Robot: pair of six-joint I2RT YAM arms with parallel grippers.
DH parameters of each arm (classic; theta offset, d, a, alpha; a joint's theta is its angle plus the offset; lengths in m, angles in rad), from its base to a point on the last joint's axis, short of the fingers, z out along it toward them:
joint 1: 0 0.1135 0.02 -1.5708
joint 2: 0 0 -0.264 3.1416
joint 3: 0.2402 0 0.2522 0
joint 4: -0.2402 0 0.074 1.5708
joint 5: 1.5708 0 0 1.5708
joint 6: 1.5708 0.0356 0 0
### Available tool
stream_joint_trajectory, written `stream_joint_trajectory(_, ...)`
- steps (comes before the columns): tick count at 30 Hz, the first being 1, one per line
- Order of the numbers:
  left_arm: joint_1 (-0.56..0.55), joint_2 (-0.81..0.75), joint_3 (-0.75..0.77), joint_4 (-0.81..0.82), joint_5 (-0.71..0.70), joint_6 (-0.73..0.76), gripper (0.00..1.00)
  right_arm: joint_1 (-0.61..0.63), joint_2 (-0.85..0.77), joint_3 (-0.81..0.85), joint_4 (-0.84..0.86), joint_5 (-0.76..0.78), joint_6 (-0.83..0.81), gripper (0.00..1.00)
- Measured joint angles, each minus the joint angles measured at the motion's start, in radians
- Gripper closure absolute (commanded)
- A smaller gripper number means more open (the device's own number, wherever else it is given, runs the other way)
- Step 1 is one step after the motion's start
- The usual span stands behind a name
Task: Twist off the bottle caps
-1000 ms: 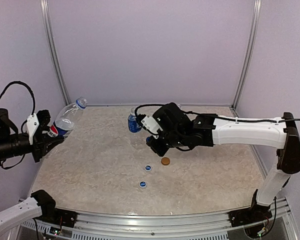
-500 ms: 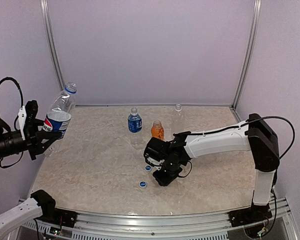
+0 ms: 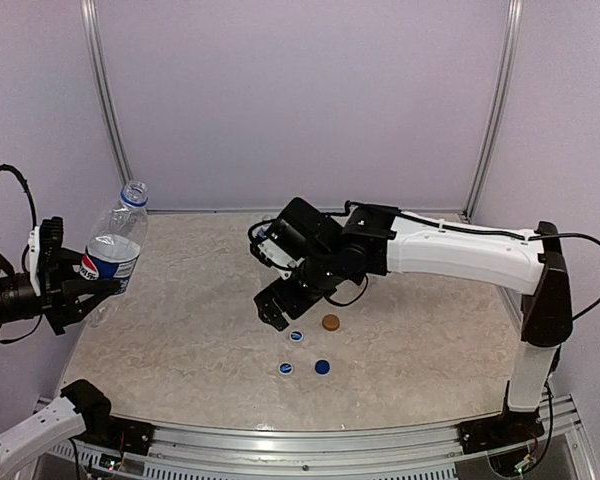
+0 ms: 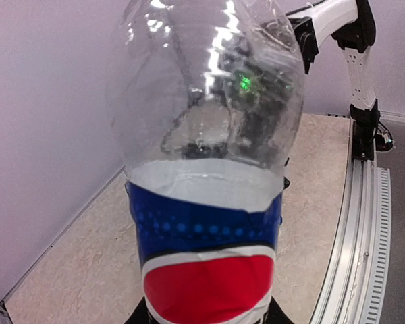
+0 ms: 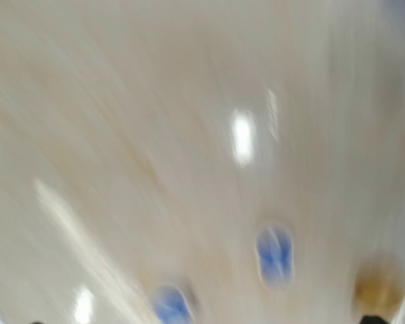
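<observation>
The left jaws are clenched on the lower body of the labelled bottle (image 3: 113, 248) at the far left of the overhead frame. The bottle hangs off the worktop (image 3: 180, 330), neck leaning to the upper right, over the worktop's left edge and near the left wall (image 3: 30, 100). The right jaws stand released with nothing between them, mid-frame, pointing down-left well above the worktop.

Below them lies a blue cap (image 3: 296, 336), with a brown cap (image 3: 330, 322) to its right. A second blue cap (image 3: 286, 369) and a third blue cap (image 3: 322, 367) lie lower, side by side.

Bare worktop stretches between the bottle and the right jaws, and from the caps out to the right edge and the near rail (image 3: 310, 440).

The left wrist view is filled by the bottle: its blue-and-red label (image 4: 209, 270), and the right arm (image 4: 337, 20) through and to the right of its clear shoulder. The right wrist view is smeared. It shows only worktop, two blue blurs, a brown one at lower right, and dark tips far apart at the bottom.
</observation>
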Motion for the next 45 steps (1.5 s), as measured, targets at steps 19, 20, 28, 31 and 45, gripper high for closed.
stream_joint_trajectory(19,0.001,-0.008,-0.010,-0.007,0.090,0.048,0.69,0.201,-0.024,0.230,1.107,-0.255,-0.385,0.24)
stream_joint_trajectory(20,0.001,-0.008,-0.010,-0.004,0.090,0.048,0.69,0.201,-0.011,0.232,1.104,-0.256,-0.379,0.26)
stream_joint_trajectory(28,0.003,0.006,-0.012,0.007,0.089,0.045,0.69,0.203,0.006,0.231,1.101,-0.302,-0.301,0.98)
stream_joint_trajectory(31,0.004,0.007,-0.012,0.005,0.093,0.027,0.69,0.201,0.008,0.229,1.101,-0.294,-0.305,1.00)
stream_joint_trajectory(45,0.020,-0.042,-0.112,0.068,0.029,-0.036,0.01,0.195,-0.012,0.182,0.995,-0.188,-0.309,1.00)
